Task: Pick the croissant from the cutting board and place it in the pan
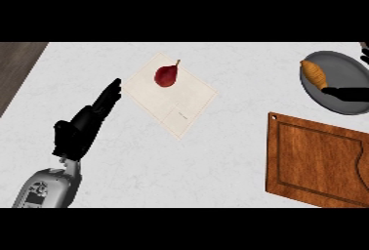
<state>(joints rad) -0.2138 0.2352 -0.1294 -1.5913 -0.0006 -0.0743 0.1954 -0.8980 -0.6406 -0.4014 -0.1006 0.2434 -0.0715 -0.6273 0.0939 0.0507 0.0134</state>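
The golden-brown croissant (314, 72) lies inside the grey pan (342, 63) at the upper right, near the pan's left rim. My right hand (347, 93) comes in from the right edge over the pan, just below the croissant. Its fingers point left, look straight and hold nothing. The wooden cutting board (317, 163) sits below the pan at the right with nothing on it. My left hand (86, 122) is open at the left, fingers straight and pointing up and to the right, far from both.
A cream mat (176, 102) lies tilted at the upper middle, with a red pear (166, 75) on its top corner. A dark wooden strip (16, 66) borders the counter at the upper left. The left fingertips are close to the mat's left edge.
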